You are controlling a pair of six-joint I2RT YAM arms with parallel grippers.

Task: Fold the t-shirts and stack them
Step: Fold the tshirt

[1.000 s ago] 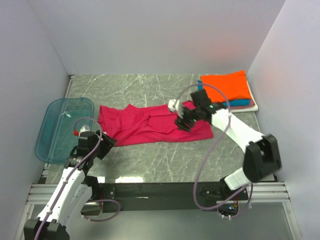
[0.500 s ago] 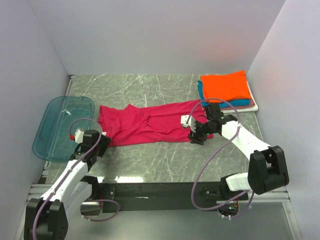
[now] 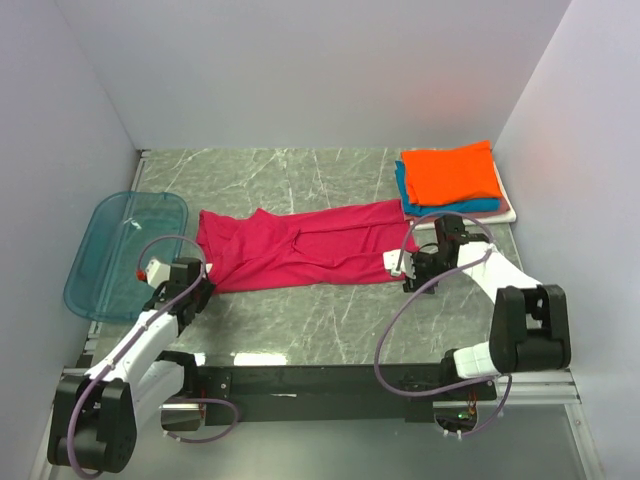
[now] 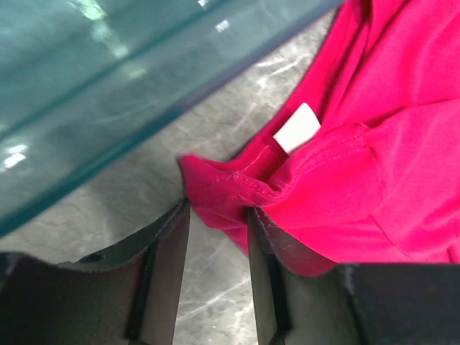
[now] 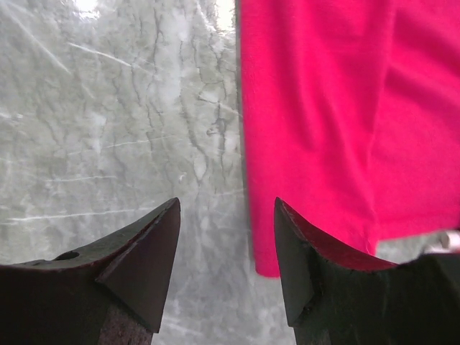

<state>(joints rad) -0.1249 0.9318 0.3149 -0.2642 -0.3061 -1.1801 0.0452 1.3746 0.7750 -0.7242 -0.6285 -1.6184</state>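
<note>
room lies open on the table (image 3: 340, 315) in front of one magenta shirt (image 3: 300, 248), spread mid-table. left fingers (image 4: 162, 251) straddle its left hem beside one tray (image 3: 115, 245); whether they pinch it is unclear. right fingers (image 5: 144, 251) gape at its right edge. three folded shirts (image 3: 455, 180) are stacked far right.

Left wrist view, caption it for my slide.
Left gripper straddling the magenta t-shirt hem on the marble table, blue tray alongside.

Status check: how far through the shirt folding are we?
Done: a folded stack sits far right, orange t-shirt on top. In hand: the magenta t-shirt lies spread, unfolded; the left end effector straddles one corner, the right end effector hangs open at the opposite edge. Left: fold it and add it to the stack.
</note>
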